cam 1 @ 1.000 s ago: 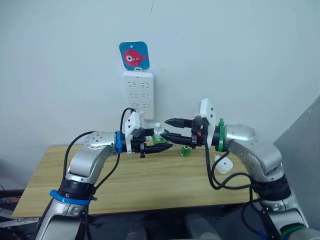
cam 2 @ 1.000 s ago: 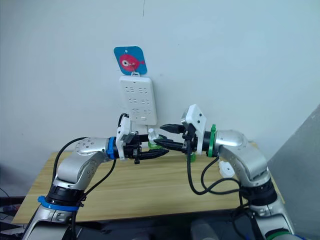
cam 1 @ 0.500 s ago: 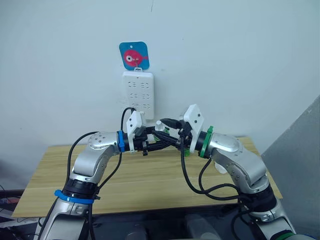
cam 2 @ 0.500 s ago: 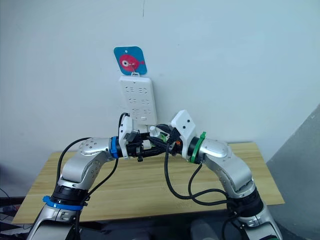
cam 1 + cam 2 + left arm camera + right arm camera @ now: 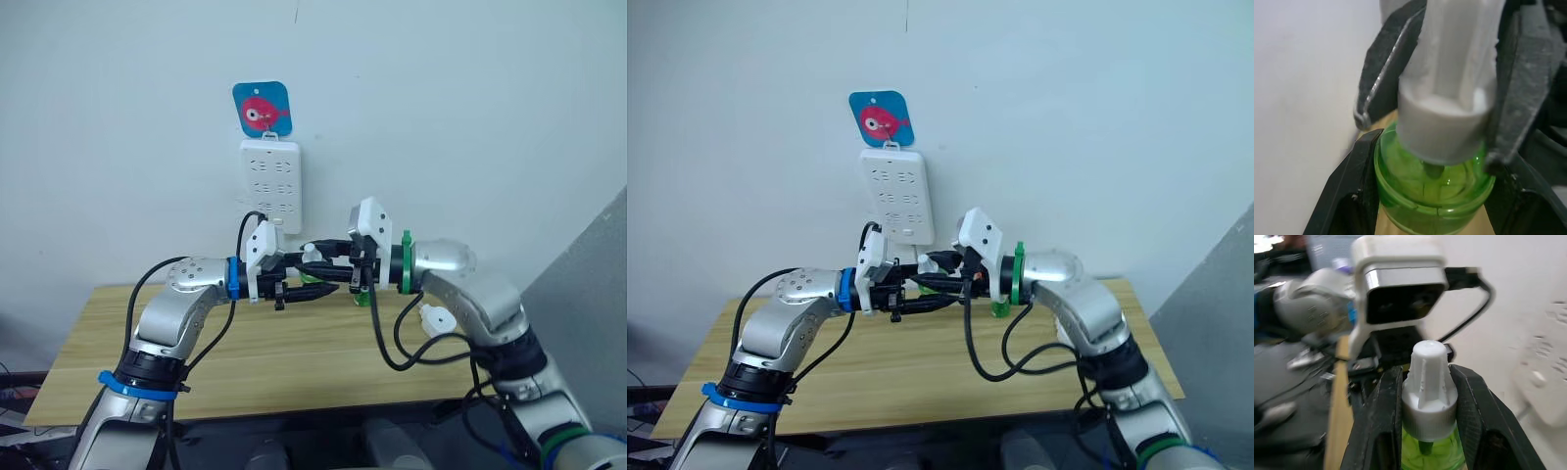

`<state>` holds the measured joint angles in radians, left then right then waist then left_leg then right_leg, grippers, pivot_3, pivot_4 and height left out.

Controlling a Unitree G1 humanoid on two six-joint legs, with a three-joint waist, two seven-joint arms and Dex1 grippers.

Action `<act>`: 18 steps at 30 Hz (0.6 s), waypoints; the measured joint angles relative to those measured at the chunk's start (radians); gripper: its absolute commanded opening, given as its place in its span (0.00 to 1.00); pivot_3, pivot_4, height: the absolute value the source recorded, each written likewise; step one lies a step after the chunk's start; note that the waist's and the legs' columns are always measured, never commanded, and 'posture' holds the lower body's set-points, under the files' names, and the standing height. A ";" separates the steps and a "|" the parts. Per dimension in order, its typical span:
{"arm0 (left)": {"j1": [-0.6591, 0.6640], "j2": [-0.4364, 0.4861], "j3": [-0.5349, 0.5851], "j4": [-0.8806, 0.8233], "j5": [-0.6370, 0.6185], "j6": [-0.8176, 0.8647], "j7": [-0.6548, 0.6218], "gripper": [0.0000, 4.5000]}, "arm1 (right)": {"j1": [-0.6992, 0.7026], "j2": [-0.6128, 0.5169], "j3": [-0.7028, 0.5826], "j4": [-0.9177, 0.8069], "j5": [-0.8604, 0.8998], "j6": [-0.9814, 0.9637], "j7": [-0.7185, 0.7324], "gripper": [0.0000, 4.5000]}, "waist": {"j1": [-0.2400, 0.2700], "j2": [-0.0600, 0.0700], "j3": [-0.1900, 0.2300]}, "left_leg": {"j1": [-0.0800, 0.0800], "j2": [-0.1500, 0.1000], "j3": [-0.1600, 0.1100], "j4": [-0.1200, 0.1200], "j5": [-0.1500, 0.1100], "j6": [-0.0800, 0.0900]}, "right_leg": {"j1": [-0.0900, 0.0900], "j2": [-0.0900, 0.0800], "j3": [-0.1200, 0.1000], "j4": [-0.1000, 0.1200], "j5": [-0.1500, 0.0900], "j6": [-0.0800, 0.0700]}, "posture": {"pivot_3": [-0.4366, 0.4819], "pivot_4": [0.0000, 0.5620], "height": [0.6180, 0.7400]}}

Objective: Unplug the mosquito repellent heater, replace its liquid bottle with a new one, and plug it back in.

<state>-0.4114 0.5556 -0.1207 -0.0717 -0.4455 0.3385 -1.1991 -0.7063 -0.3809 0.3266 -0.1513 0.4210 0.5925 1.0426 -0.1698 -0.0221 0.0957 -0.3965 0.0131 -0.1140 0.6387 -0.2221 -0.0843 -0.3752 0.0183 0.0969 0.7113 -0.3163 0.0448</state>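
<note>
1. Where the two grippers meet above the wooden table (image 5: 245, 362), a green liquid bottle (image 5: 1432, 453) with a ribbed white cap (image 5: 1428, 377) is held between them in front of the wall.
2. The bottle's translucent green body (image 5: 1432, 188) is clamped by the left gripper (image 5: 1430, 196).
3. The cap (tapered and rounded at its top) is pinched by the right gripper (image 5: 1427, 396).
4. A small white rounded unit (image 5: 434, 321), apparently the heater, is seen lying on the table beside the right arm.
5. A second green bottle (image 5: 1000, 307) stands on the table near the wall.
6. A white power strip (image 5: 271, 186) is hung on the wall under a blue tag (image 5: 263, 108).
</note>
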 measured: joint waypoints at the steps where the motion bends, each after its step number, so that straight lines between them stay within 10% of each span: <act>1: 0.007 0.004 -0.007 -0.017 -0.005 0.002 -0.015 0.51 | -0.068 -0.027 0.024 0.062 0.008 -0.004 0.111 0.24 | 0.000 0.002 0.001 | 0.000 0.000 0.000 0.000 0.000 0.000 | 0.000 0.000 0.000 0.000 0.000 0.000 | 0.36 0.08 0.94; 4: 0.014 -0.005 -0.031 -0.061 -0.017 0.006 -0.015 0.51 | -0.204 -0.073 0.079 0.184 0.009 -0.025 0.330 0.24 | 0.002 0.002 0.001 | 0.000 0.000 -0.002 -0.001 0.000 0.000 | 0.001 0.000 -0.002 -0.001 0.000 0.000 | 0.37 0.07 0.94; 10: 0.042 0.013 -0.023 -0.072 -0.018 0.027 0.012 0.51 | -0.200 -0.073 0.079 0.247 0.000 -0.068 0.399 0.69 | 0.004 0.002 0.001 | 0.000 0.000 -0.002 -0.001 0.000 0.000 | 0.000 -0.001 -0.001 0.000 0.000 -0.001 | 0.36 0.06 0.94; 18: 0.052 0.008 0.007 -0.062 -0.017 0.025 0.054 0.51 | 0.051 -0.098 -0.108 -0.016 -0.001 -0.056 0.135 0.71 | 0.008 0.002 0.001 | -0.001 -0.001 -0.002 -0.002 0.000 0.000 | 0.000 -0.002 -0.001 -0.001 -0.001 0.000 | 0.34 0.07 0.94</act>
<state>-0.3596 0.5640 -0.1142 -0.1341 -0.4628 0.3635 -1.1452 -0.6556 -0.4786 0.2187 -0.1677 0.4196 0.5360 1.1771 -0.1620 -0.0200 0.0969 -0.3976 0.0122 -0.1164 0.6368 -0.2223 -0.0842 -0.3751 0.0166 0.0955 0.7101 -0.3172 0.0450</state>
